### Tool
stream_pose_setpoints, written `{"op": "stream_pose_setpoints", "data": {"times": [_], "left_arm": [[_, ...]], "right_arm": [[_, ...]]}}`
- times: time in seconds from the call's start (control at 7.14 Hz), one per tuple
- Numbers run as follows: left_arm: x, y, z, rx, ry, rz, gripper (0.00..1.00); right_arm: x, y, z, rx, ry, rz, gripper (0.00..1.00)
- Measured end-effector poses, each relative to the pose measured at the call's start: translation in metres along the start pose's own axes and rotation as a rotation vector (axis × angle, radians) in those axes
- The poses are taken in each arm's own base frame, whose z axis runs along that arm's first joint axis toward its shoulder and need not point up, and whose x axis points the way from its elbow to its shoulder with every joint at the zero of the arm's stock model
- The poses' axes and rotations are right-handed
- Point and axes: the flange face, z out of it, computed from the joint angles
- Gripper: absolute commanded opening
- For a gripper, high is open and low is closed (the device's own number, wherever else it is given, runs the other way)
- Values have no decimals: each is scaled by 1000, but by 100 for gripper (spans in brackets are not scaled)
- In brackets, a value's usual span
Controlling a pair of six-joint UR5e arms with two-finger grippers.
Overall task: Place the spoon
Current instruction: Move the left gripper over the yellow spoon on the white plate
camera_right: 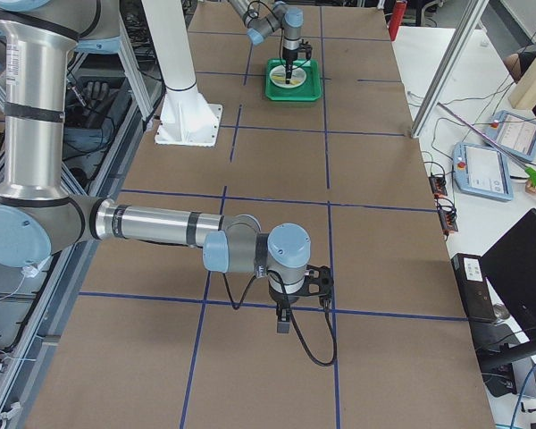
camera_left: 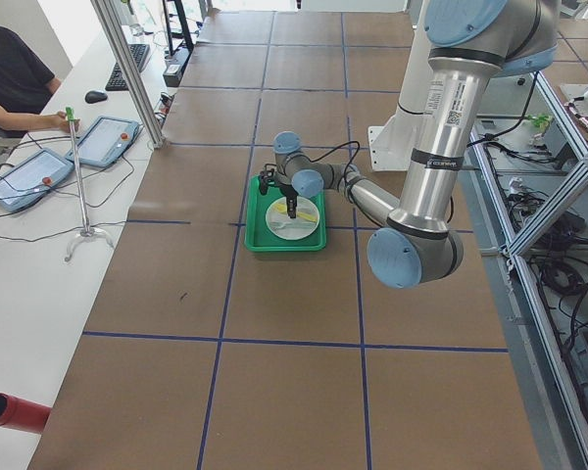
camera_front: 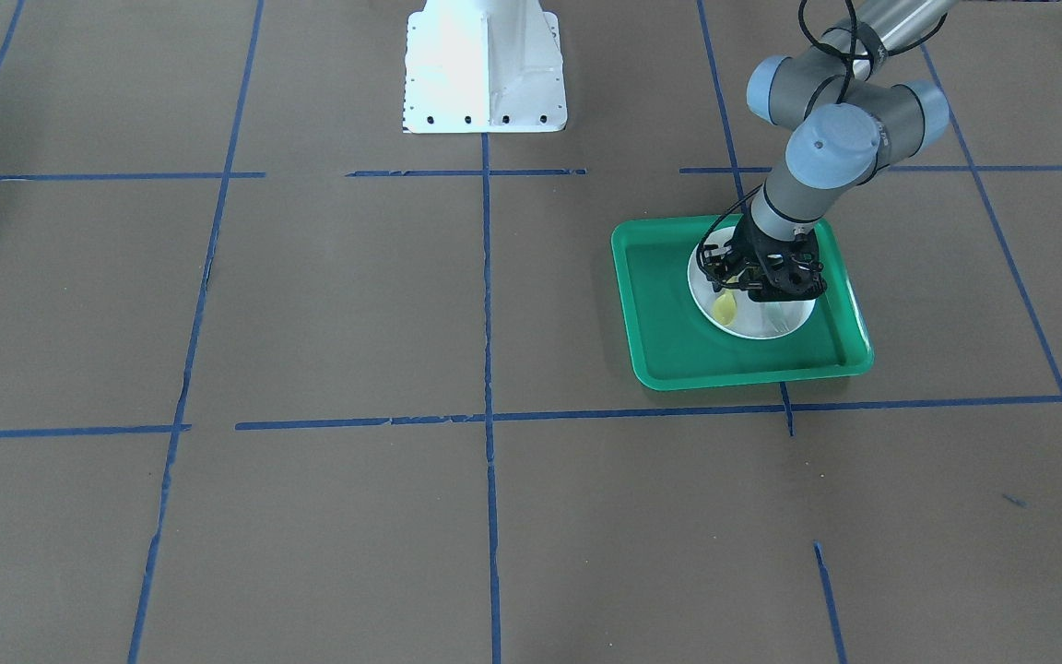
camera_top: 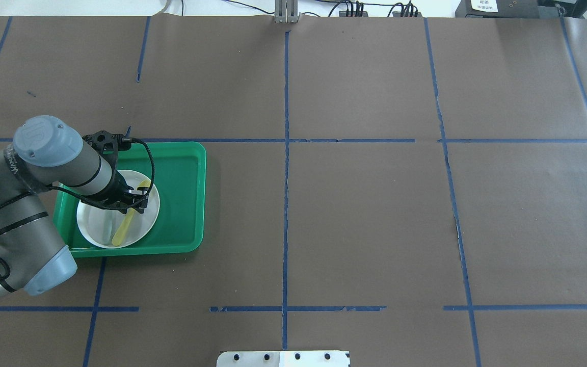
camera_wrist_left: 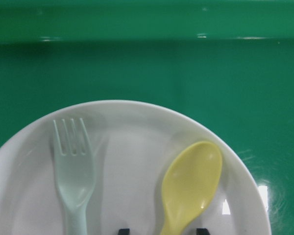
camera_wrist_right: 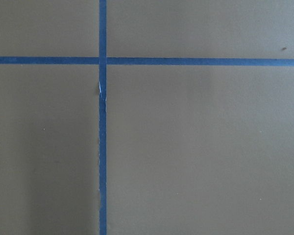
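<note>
Status by view, with the round white plate as reference.

Front-facing view: the left gripper [camera_front: 757, 288] stands low over the round white plate [camera_front: 761, 325], which sits in a green rectangular plastic tray [camera_front: 678, 364]. The oval bowl of the small light-yellow plastic spoon [camera_front: 725, 309] shows inside the plate's rim.

Overhead view: the spoon lies flat across the plate, its handle end clear of the gripper. A pale grey-green translucent plastic fork [camera_top: 106, 227] lies beside it, also on the plate.

Exterior left view: the left arm reaches to the plate. The jaws are too small to read here.

Exterior right view: the right gripper [camera_right: 284, 323] hangs over the brown paper-covered table [camera_wrist_right: 186, 147], well apart from the plate. Whether its jaws are apart or closed cannot be told.

Left wrist view: two dark fingertips [camera_wrist_left: 123, 230] show at the lower edge, one on each side of the spoon's handle and neither touching it. The jaws are closing and hold nothing.

Right wrist view: only paper and blue tape lines are visible.

Assessment: the spoon rests on the plate next to the fork, and the step in hand is the grasp. The next move calls for closing the jaws on the spoon's handle. A light plastic spoon would likely shift if a finger brushed its handle.
</note>
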Motion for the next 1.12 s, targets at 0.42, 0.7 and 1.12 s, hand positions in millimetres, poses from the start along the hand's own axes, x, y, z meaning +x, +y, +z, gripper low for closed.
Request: {"op": "stream_pose_setpoints", "data": {"times": [0.42, 0.7, 1.12], "left_arm": [[0, 0, -1, 2, 2, 6, 13], [0, 1, -3, 3, 4, 11, 4], [1, 1, -6, 7, 9, 15, 0]], "right_arm": [[0, 0, 0, 0, 0, 1, 100], [0, 0, 0, 0, 0, 1, 100], [0, 0, 0, 0, 0, 0, 100]]}}
